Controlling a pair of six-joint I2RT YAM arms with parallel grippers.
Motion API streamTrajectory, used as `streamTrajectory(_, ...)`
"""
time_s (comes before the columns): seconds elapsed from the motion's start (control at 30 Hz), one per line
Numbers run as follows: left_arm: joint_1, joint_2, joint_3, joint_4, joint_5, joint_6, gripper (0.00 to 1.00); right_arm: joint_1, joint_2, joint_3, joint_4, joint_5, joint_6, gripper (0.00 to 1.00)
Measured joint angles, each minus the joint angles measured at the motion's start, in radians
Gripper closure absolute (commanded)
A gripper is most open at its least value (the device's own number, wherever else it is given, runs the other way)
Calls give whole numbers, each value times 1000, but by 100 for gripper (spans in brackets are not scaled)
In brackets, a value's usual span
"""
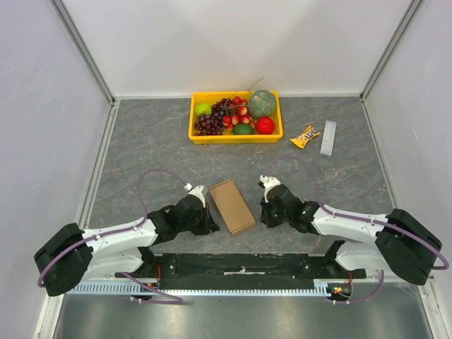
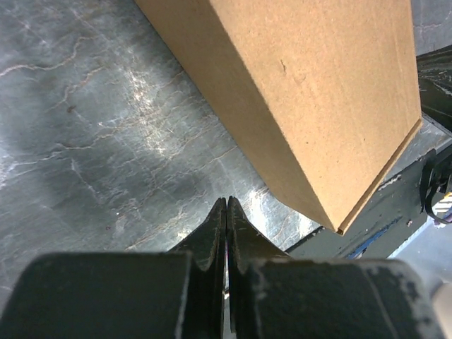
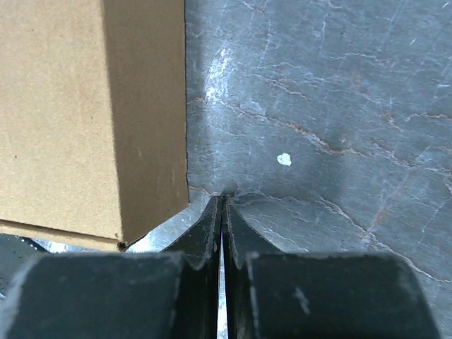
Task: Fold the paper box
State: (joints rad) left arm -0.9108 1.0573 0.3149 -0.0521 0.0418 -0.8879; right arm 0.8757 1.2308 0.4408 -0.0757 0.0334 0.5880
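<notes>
The paper box (image 1: 232, 206) is a closed brown cardboard carton lying flat on the grey table between my two arms, near the front edge. In the left wrist view the box (image 2: 318, 99) fills the upper right; in the right wrist view the box (image 3: 85, 113) fills the upper left. My left gripper (image 1: 209, 224) is shut and empty, just left of the box, its tips (image 2: 226, 200) apart from the carton. My right gripper (image 1: 265, 219) is shut and empty, just right of the box, its tips (image 3: 222, 198) down at the table surface.
A yellow tray (image 1: 200, 137) of fruit stands at the back centre. A yellow snack packet (image 1: 305, 136) and a grey bar (image 1: 328, 138) lie at the back right. The black base rail (image 1: 240, 265) runs along the front edge. Walls close in both sides.
</notes>
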Motion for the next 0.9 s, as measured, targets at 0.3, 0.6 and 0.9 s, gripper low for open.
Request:
streamTrajectory(0.3,-66,88,13,42,-15,-36,98,19,17,0,24,-49,29,96)
streamTrajectory(0.6,-119,132,23,90,-29,-68,98,60,29,0,38,-75,76,96)
streamTrajectory(0.9,-143,181,58,93,-43,-76,98,71,44,1,62,-53,129,98)
